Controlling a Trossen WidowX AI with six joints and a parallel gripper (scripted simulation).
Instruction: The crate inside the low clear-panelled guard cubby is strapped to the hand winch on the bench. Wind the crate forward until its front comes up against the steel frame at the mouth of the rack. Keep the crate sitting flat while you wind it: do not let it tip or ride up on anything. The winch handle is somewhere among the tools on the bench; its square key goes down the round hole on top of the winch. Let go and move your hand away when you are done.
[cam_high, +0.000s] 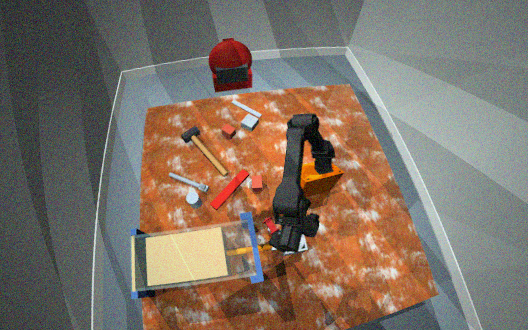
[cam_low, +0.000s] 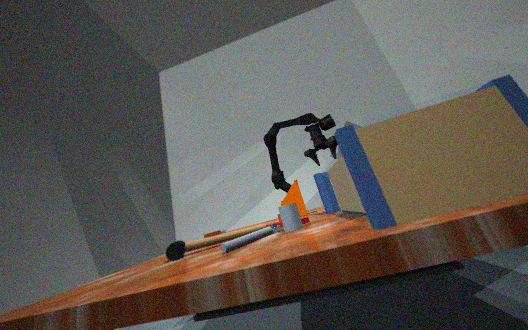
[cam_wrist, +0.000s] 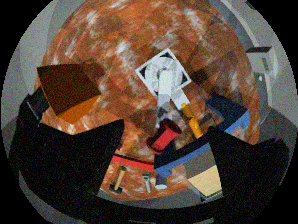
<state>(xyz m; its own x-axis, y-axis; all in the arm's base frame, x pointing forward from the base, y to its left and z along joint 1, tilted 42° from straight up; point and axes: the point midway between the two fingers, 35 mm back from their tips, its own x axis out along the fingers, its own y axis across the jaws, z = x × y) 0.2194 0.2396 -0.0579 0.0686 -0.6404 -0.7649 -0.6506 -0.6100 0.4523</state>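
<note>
The tan crate lies flat inside the clear cubby, with a gap between its front and the blue frame at the mouth. An orange-yellow strap runs from it towards the winch, which has a white square base. A pale crank handle sits on top of the winch; its red grip points sideways. My gripper is open and empty, above the winch and handle. The arm hides much of the winch in the top view.
An orange wedge stands at the arm's base. A mallet, a wrench, a grey cylinder, a red bar and small blocks lie on the bench. A red helmet is beyond it.
</note>
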